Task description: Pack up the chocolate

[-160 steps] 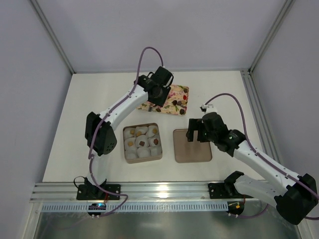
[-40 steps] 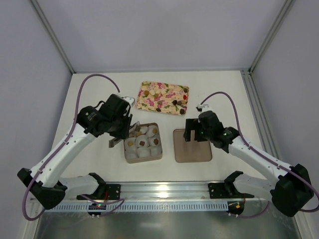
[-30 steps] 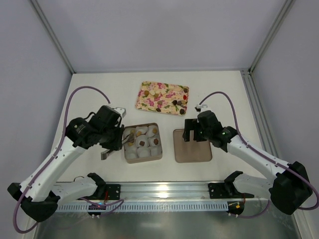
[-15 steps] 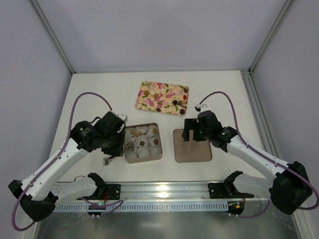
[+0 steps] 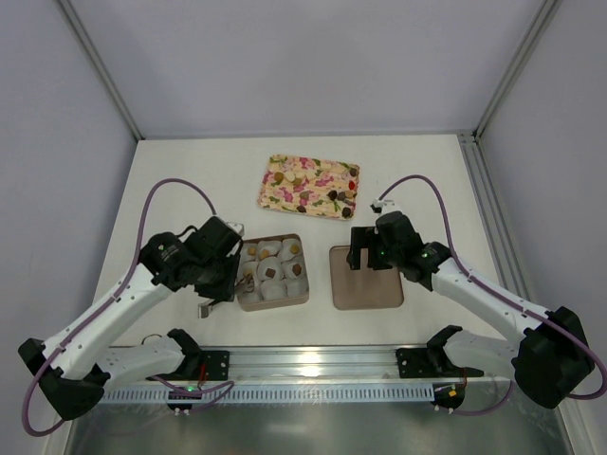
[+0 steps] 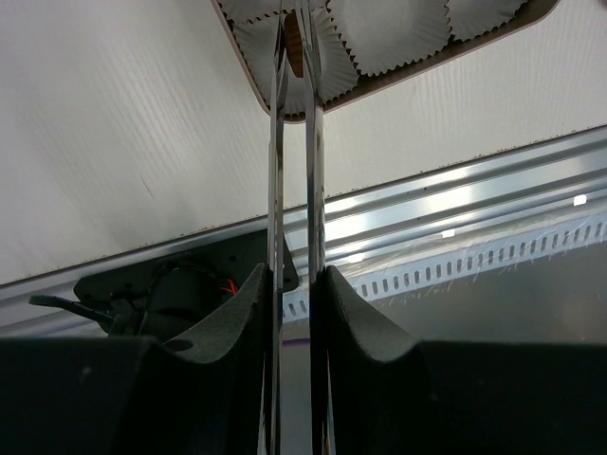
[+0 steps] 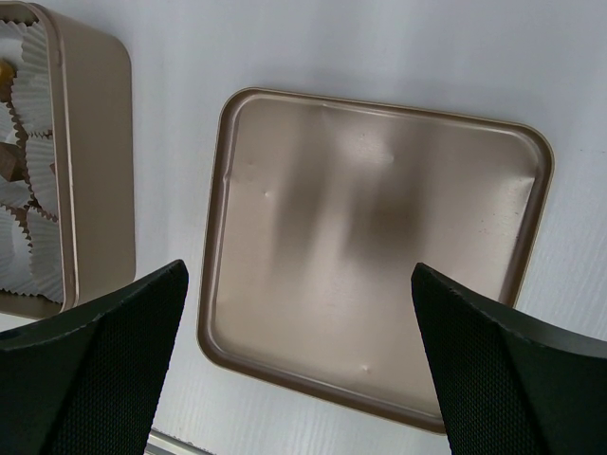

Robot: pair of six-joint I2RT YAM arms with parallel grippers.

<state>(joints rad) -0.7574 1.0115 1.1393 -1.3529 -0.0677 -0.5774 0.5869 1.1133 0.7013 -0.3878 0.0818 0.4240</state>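
Brown box (image 5: 272, 304) partly filled: your left gripper (image 6: 294, 284) clamps tweezers (image 6: 276, 142) holding a chocolate (image 6: 293, 43) at a paper cup (image 6: 332, 71). Right gripper (image 7: 299, 318) gapes above lid (image 7: 379, 246). Near cups sit empty; tray (image 5: 285, 197) pieces wait.

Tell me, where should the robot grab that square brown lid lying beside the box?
Probably one raised edge of the square brown lid, pinched from straight above. It lies flat, hollow side up, so the thin rim stands up to grip; the flat middle offers nothing to pinch.
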